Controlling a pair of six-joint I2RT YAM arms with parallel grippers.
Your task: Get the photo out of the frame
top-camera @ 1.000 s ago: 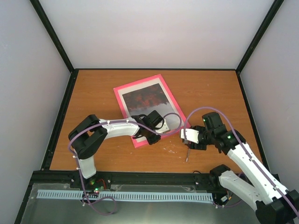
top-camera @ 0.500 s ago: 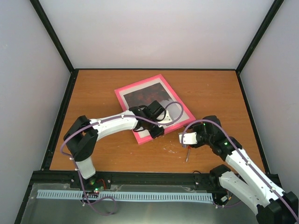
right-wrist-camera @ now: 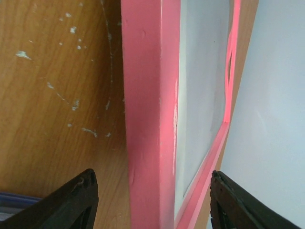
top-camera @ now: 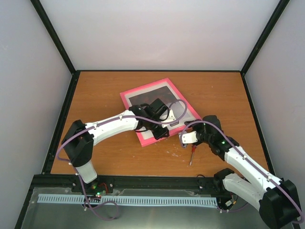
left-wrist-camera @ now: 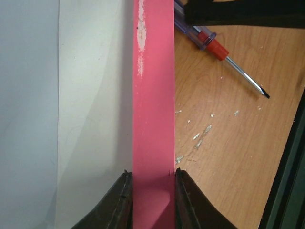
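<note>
The frame (top-camera: 144, 86) is askew at mid-table (top-camera: 105, 90), its near edge held up off the table, the photo (top-camera: 150, 98) in it, face up. The left gripper (left-wrist-camera: 151, 202) is clamped on the pink border of the near edge, one finger (left-wrist-camera: 123, 202) on each side. Beside it on the same edge, the right gripper (right-wrist-camera: 152, 202) straddles the border with jaws wide, a gap showing at each finger (right-wrist-camera: 71, 202). There is one frame, one photo, two grippers and one screwdriver (top-camera: 192, 155), which lies just beyond that near edge. Bare wood surrounds the frame's other sides.

Obstacle — screwdriver (left-wrist-camera: 213, 45) just beside frame (left-wrist-camera: 152, 119).
</note>
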